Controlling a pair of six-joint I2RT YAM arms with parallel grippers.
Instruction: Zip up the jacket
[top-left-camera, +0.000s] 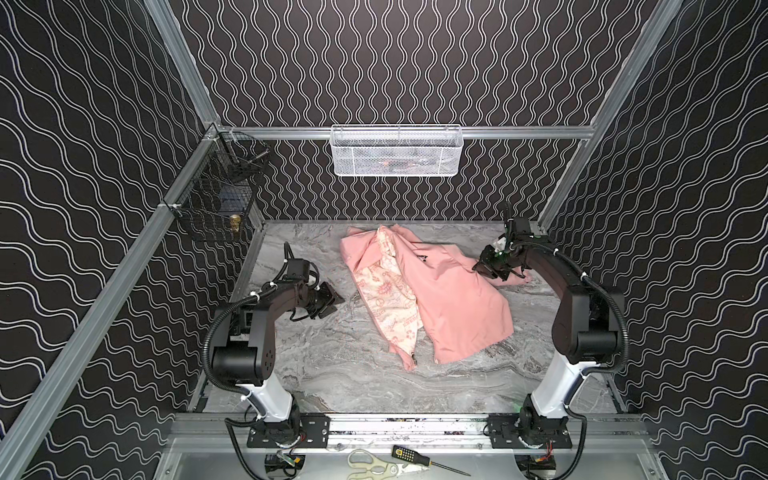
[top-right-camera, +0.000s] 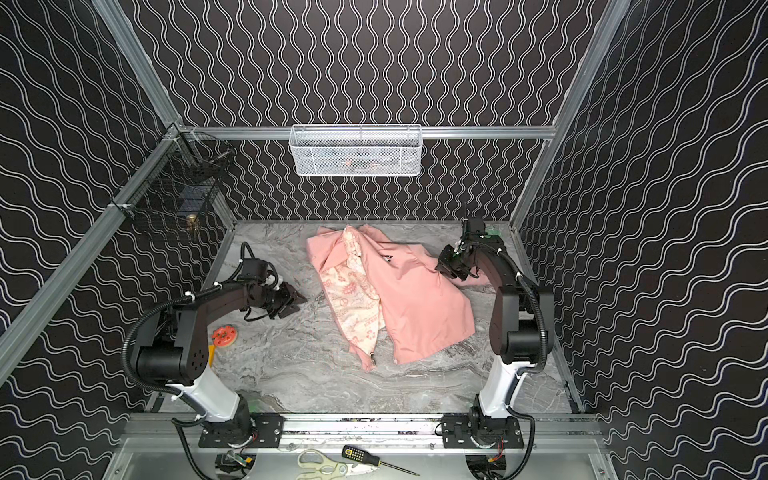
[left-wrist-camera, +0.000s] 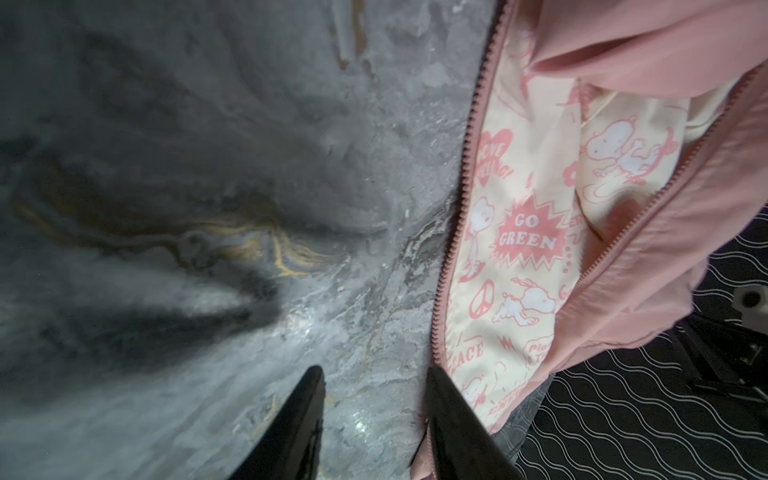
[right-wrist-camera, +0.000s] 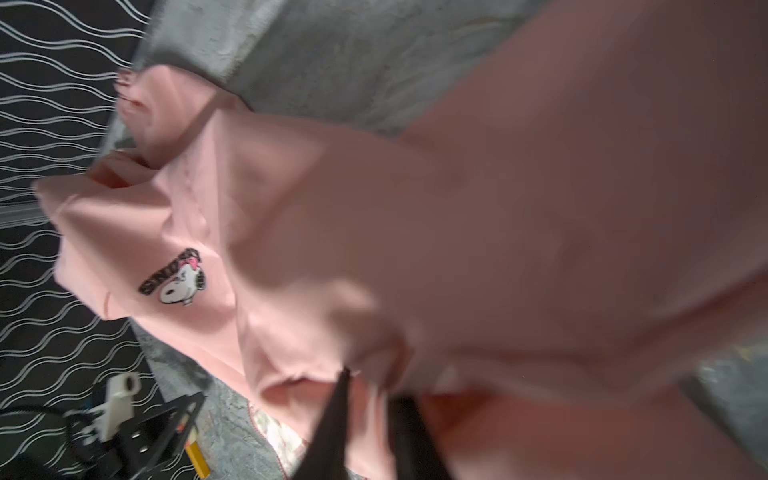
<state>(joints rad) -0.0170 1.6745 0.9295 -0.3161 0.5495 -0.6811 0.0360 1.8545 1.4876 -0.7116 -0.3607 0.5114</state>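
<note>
Jacket (top-left-camera: 449, 299) (top-right-camera: 415, 303): lies crumpled and unzipped on the surface (top-left-camera: 332, 374), from the middle towards the far right, collar to the back wall, hem to the arms.
Front: in both top views the panel on the left is folded back with the cream lining (top-left-camera: 386, 291) up. The panel on the right lies pink side up, with a small print (right-wrist-camera: 178, 282) near the collar.
Zipper (left-wrist-camera: 461, 199): the two rows of teeth lie apart. A small dark metal piece (top-left-camera: 413, 356) sits at the hem corner of the lining-side panel.
Left jaws: open, with only bare surface between them. They hover just left of the jacket, one finger (left-wrist-camera: 453, 424) at the zipper edge; whether it touches, I cannot tell.
Right jaws: over the jacket's right side. The wrist view is blurred and pink cloth lies around the fingers (right-wrist-camera: 332, 415); whether they are gripping or loose, I cannot tell.
Elsewhere: basket (top-left-camera: 395, 151) on the back rail; scissors (top-left-camera: 370, 461) and screwdriver (top-left-camera: 415, 455) on the front ledge.
</note>
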